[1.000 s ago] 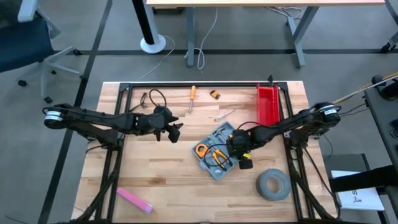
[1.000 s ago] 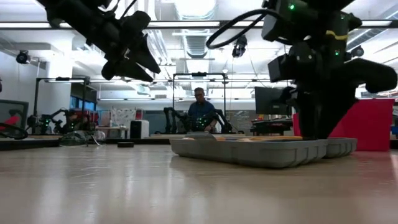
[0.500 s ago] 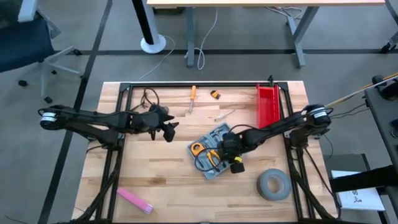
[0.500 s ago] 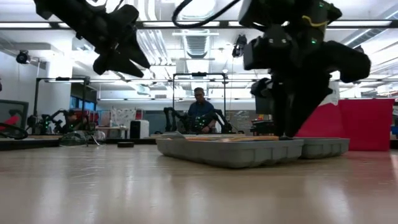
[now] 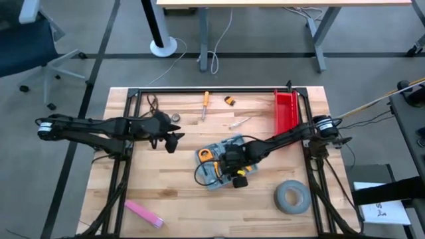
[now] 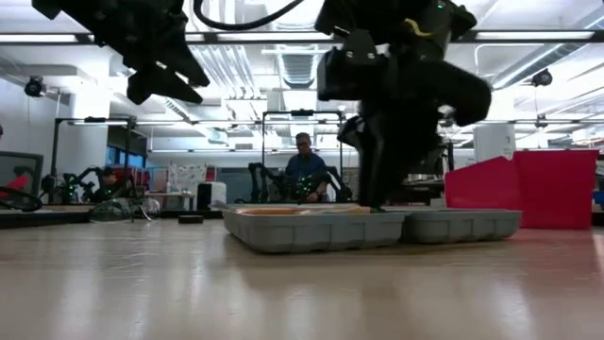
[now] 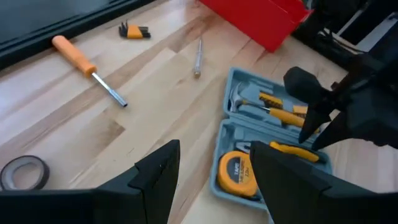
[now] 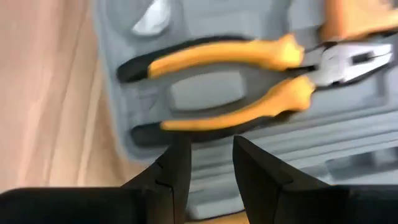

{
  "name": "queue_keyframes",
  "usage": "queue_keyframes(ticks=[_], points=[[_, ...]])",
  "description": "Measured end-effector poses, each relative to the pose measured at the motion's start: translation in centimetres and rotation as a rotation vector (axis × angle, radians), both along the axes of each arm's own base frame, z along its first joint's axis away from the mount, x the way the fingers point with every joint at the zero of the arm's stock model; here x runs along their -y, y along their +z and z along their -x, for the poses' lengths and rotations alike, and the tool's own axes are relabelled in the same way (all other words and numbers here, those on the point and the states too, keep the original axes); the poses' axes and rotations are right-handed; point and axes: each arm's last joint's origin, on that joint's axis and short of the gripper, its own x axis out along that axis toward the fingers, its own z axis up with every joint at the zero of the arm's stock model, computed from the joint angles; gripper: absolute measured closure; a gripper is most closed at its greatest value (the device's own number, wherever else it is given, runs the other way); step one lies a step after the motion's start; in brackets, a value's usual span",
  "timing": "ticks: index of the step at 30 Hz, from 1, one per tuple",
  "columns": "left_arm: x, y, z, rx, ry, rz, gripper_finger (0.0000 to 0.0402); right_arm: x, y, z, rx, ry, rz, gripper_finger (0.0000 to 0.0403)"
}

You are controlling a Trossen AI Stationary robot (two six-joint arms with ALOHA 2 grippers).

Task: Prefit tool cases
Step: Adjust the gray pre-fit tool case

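Note:
The blue-grey tool case (image 5: 218, 150) lies open on the table, its two halves (image 6: 311, 227) flat. In its recesses sit orange-handled pliers (image 8: 249, 81) and a yellow tape measure (image 7: 235, 173). My right gripper (image 5: 236, 176) stands over the case's near-right part, pointing down, with its fingers a narrow gap apart (image 8: 211, 165) beside the pliers. My left gripper (image 5: 174, 139) hangs open in the air to the left of the case (image 7: 214, 180), well above the table (image 6: 165, 90), and touches nothing. My right gripper comes at the tool case from above, pointing down. Its fingertips (image 8: 180, 149) reach the moulded tray beside the pliers' handles, near the case's rim (image 8: 211, 196). Nothing shows pinched between them. The case stays flat on the table (image 6: 376, 206).
A red bin (image 5: 285, 111) stands at the far right and a grey tape roll (image 5: 292, 197) at the near right. An orange screwdriver (image 5: 205, 103), hex keys (image 5: 229, 101), a metal bit (image 5: 239, 122) and a small tape roll (image 5: 175, 118) lie far of the case. A pink bar (image 5: 144, 214) lies near left.
My right gripper has moved toward the table's left edge, travelling across the case's top. The case has slid a shorter way left along the table with it, staying flat. My left gripper has drawn back toward the left edge, still open.

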Motion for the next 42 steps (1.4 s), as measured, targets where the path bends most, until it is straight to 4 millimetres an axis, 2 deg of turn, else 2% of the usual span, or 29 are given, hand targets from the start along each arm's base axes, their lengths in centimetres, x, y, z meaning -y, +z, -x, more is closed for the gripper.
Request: queue_keyframes(ticks=[6,12,16,20,23,31,42], points=[[0.0,0.2,0.2,0.015,0.003,0.017,0.0198,1.3,0.7,-0.5,0.035,-0.014,0.091,0.0295],[0.1,0.0,0.1,0.007,-0.013,0.041,0.0198,2.7,1.7,0.3,-0.034,-0.066,0.104,0.0291],[0.1,-0.1,0.0,0.004,-0.013,0.04,0.0198,2.8,2.3,1.2,-0.058,-0.076,0.094,0.0297],[0.1,-0.2,-0.2,-0.005,-0.016,0.035,0.0198,2.2,2.9,1.1,-0.019,-0.032,0.042,0.0305],[0.1,-0.3,-0.2,-0.014,-0.016,0.035,0.0198,1.7,2.6,1.6,-0.06,-0.017,0.043,0.031],[0.1,-0.3,-0.2,-0.018,-0.018,0.035,0.0198,2.1,0.7,4.3,-0.281,-0.085,0.062,0.0322],[0.1,-0.3,-0.2,-0.017,-0.019,0.034,0.0198,1.9,0.1,6.8,-0.304,-0.144,0.039,0.0321]])
